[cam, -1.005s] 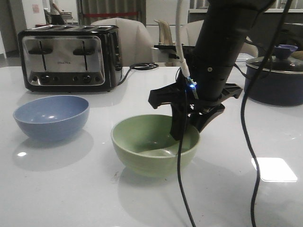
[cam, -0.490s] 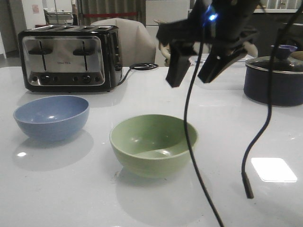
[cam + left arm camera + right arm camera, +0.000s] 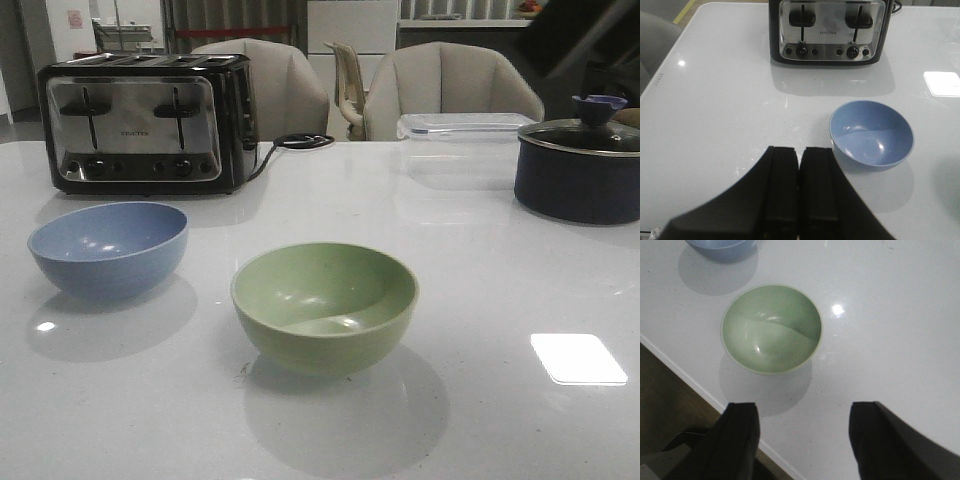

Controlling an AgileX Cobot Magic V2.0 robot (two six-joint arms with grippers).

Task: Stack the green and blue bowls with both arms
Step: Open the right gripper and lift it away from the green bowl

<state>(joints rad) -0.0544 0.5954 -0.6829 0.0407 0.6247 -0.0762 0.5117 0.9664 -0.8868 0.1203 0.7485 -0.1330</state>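
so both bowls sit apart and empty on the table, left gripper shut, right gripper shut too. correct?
Not quite: the right gripper is open, its fingers spread wide off to the side of the green bowl in the right wrist view. The rest holds: the blue bowl and green bowl sit apart and empty on the table, and the left gripper is shut.

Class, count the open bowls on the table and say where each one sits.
2. The blue bowl sits at the left, in front of the toaster. The green bowl sits near the centre, closer to the camera. They stand apart, unstacked.
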